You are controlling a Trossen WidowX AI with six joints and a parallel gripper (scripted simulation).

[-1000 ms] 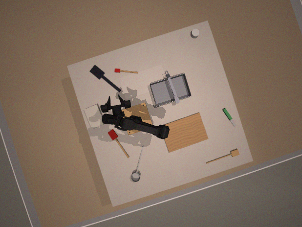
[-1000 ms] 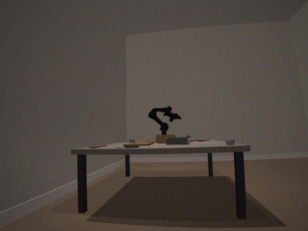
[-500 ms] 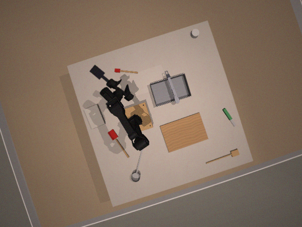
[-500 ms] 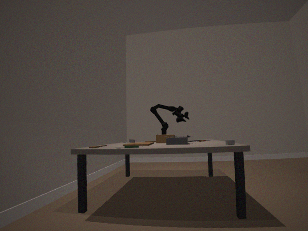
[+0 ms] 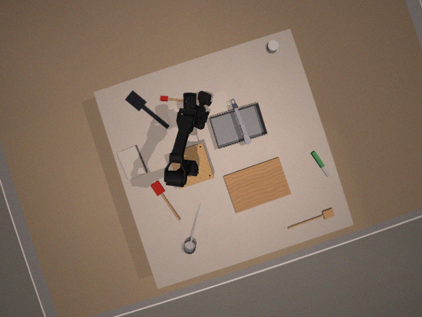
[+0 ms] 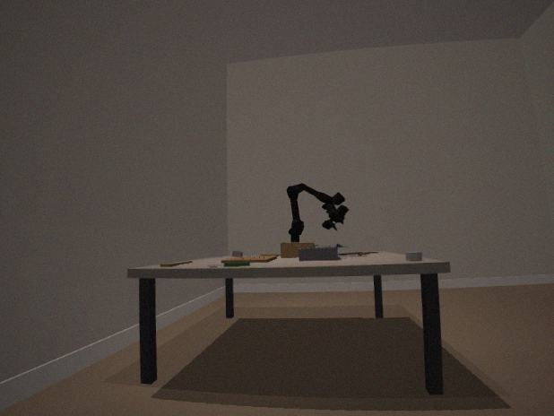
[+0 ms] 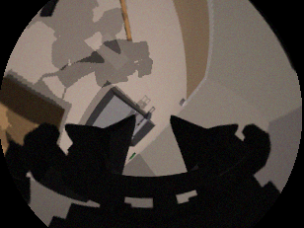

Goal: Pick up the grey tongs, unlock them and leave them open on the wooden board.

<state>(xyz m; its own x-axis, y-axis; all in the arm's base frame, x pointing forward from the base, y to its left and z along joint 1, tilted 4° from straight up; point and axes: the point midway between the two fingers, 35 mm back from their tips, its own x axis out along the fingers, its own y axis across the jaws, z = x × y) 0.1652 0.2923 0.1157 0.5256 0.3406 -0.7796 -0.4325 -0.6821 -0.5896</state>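
The grey tongs (image 5: 240, 123) (image 7: 146, 106) lie shut across the grey roasting tin (image 5: 223, 131) (image 6: 318, 254) (image 7: 108, 112), with the hinge ring at the tin's far rim. The wooden board (image 5: 257, 184) (image 6: 248, 258) lies flat on the table in front of the tin, with nothing on it. My gripper (image 5: 199, 99) (image 6: 333, 220) (image 7: 152, 117) is open and holds nothing. It hangs high above the table, to the left of the tin and apart from the tongs. In the wrist view the tin shows just beyond my left finger.
A black spatula (image 5: 138, 102), a small red spatula (image 5: 164, 98), a larger red spatula (image 5: 158, 188) and a white box (image 5: 131, 162) lie left of the arm's wooden base (image 5: 203, 164). A green marker (image 5: 318, 159), a wooden spatula (image 5: 328, 214), a ladle (image 5: 190, 245) and a white cylinder (image 5: 272, 46) lie near the table edges.
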